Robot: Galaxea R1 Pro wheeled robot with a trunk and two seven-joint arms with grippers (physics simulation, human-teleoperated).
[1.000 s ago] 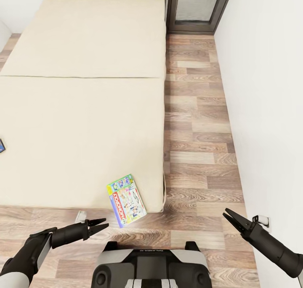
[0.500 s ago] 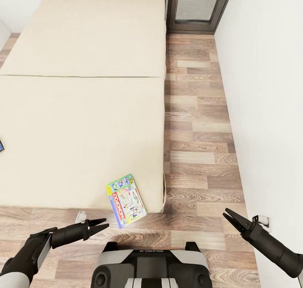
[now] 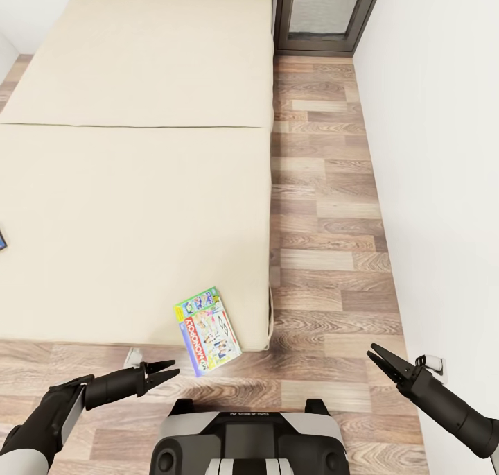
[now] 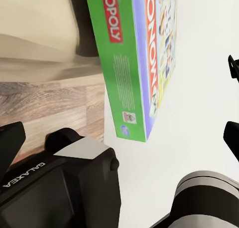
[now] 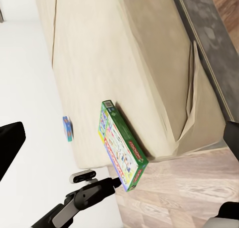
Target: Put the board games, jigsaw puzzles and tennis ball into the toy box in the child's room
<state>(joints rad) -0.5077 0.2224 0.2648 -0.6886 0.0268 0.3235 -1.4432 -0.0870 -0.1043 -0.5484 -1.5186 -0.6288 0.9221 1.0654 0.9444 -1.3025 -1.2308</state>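
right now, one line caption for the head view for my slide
Monopoly box overhanging the near edge of the cream bed, both open hands, left hand and right hand, low over the wood floor.

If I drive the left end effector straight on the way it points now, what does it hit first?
Probably the Monopoly board game, the near end overhanging the bed's front edge. The left end effector points right toward that corner, open. Depth is unclear; it may pass just under it.
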